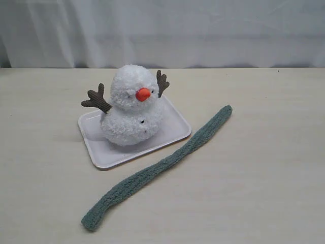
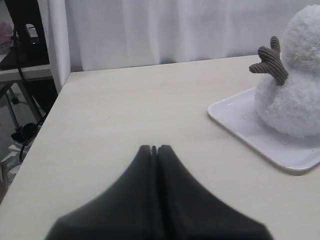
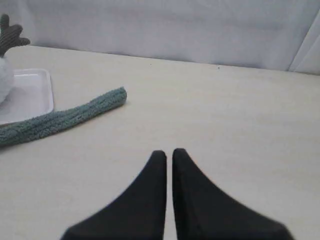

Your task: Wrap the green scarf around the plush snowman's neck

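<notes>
The plush snowman (image 1: 133, 105) sits upright on a white tray (image 1: 172, 133), with an orange nose and brown twig arms. Its neck crease is bare. The green scarf (image 1: 161, 168) lies flat on the table in a long diagonal, from front left to the right of the tray. Neither gripper shows in the exterior view. My left gripper (image 2: 154, 148) is shut and empty above bare table, off to the side of the snowman (image 2: 295, 85). My right gripper (image 3: 169, 152) is shut with nothing in it, a short way from the scarf's rounded end (image 3: 112, 99).
A white curtain (image 1: 162, 30) hangs behind the table's far edge. In the left wrist view the table's side edge (image 2: 47, 120) shows, with dark equipment and cables beyond it. The tray (image 2: 260, 140) stands close to that view's snowman.
</notes>
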Tool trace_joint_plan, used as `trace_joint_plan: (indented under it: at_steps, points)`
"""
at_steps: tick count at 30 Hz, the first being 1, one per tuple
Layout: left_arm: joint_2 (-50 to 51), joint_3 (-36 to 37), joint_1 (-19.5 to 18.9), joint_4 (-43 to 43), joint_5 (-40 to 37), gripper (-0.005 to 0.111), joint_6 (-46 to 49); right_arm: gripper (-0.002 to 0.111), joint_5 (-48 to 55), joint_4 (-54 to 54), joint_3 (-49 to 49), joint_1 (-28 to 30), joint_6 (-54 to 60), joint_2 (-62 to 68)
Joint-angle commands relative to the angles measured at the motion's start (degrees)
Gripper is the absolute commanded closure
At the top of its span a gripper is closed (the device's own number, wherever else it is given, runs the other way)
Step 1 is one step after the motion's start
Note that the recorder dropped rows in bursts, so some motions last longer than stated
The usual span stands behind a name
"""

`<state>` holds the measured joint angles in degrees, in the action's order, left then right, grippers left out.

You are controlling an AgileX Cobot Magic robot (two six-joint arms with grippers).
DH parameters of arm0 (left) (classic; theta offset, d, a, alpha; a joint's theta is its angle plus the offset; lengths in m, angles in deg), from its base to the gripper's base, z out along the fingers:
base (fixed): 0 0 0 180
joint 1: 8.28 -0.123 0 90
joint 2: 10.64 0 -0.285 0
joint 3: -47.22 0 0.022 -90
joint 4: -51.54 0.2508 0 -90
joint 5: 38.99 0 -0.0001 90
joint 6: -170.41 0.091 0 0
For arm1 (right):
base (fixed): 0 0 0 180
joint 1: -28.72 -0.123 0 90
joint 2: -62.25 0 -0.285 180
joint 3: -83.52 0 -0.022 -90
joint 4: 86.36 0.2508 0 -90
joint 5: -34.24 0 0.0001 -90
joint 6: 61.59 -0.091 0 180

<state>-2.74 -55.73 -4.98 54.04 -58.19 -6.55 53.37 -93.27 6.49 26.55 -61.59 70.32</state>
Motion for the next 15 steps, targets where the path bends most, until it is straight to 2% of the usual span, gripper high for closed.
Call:
trace_joint_plan:
  at_steps: [1, 7, 11, 15]
  points:
    - [-0.11, 0.17, 0.15, -0.14, 0.69, 0.107, -0.14, 0.104, -6.46, 0.03, -0.19, 0.32, 0.00, -0.28]
    - [-0.11, 0.17, 0.15, -0.14, 0.69, 0.107, -0.14, 0.104, -20.34, 0.03, -0.19, 0.32, 0.00, -0.28]
    - [-0.11, 0.17, 0.15, -0.14, 0.69, 0.107, -0.14, 0.104, -38.27, 1.29, -0.19, 0.32, -0.89, -0.28]
    - [-0.11, 0.17, 0.15, -0.14, 0.69, 0.107, -0.14, 0.104, -50.85, 2.20, -0.19, 0.07, -13.87, -0.28]
